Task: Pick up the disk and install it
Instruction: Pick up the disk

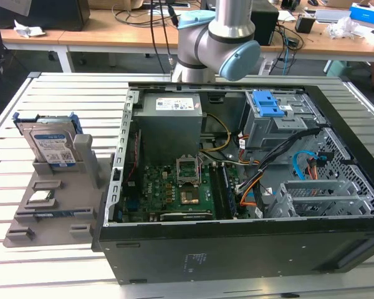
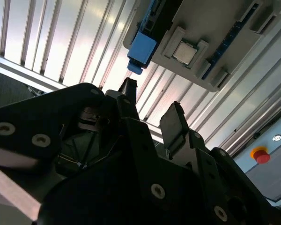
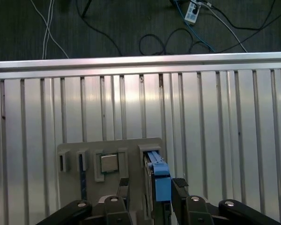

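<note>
Standing on edge in a slot of the grey holder (image 1: 50, 212), the disk (image 1: 50, 144) was found at nine o'clock from the open case (image 1: 237, 252) in the exterior view, on the slatted table (image 1: 62, 93). A chip (image 1: 40, 198) lay flat in a holder pocket at six o'clock from the disk.

In both wrist views the gripper (image 3: 151, 186) hung well clear above the holder, spread wide and holding nothing. The first wrist view lined the disk's blue bracket (image 3: 161, 180) up between the two fingers (image 3: 179, 183). No contact was evident.

Risks, as judgement:
- A descent off line could land a finger on the bracket's top edge or on the holder wall, causing a knock or a tilted disk.
- A grip taken on the plastic bracket alone could flex and slip.
- A skewed lift could bind the disk in its slot and drag the holder.
- Loose cables (image 1: 280, 168) at nine to twelve o'clock from the cage (image 1: 271, 121) could snag the disk on entry.
</note>
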Motion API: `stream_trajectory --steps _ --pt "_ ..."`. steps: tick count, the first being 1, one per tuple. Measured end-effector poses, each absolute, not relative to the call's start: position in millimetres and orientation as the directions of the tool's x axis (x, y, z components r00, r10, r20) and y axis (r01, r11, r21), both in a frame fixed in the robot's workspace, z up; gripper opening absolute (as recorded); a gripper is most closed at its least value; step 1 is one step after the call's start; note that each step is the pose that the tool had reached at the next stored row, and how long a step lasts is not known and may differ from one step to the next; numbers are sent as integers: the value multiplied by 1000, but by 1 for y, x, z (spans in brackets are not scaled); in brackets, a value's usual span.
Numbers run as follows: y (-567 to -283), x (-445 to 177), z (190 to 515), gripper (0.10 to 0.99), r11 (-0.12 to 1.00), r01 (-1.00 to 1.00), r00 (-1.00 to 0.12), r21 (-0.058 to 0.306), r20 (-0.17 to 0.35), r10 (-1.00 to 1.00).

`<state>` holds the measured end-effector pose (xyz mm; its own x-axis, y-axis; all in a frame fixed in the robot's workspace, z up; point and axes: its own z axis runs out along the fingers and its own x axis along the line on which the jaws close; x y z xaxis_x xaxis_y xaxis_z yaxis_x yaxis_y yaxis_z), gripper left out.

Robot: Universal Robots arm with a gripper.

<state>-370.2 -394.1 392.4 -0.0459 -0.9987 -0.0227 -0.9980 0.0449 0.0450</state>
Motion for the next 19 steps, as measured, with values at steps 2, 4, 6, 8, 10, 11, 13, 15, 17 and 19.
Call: stream_trajectory --steps 2,4,6,8,10,11,13,15,17,19 --pt "-394 -368 392 482 45 -998 -46 45 -23 -999" --pt "-393 -367 392 482 45 -998 -46 45 -22 -999" --pt "-393 -365 392 482 45 -998 -46 45 -22 -999" --pt "-393 -364 391 482 45 -998 -46 45 -22 -999" --pt "-392 -362 391 482 45 -998 -46 45 -22 -999" --pt "-392 -362 391 482 45 -998 -46 45 -22 -999" --pt "-392 -360 390 482 45 -998 -46 45 -21 -999" --pt "-391 -359 390 482 45 -998 -46 45 -21 -999" --pt "-391 -357 389 482 45 -998 -46 45 -21 -999" --pt "-391 -355 389 482 45 -998 -46 45 -20 -999"
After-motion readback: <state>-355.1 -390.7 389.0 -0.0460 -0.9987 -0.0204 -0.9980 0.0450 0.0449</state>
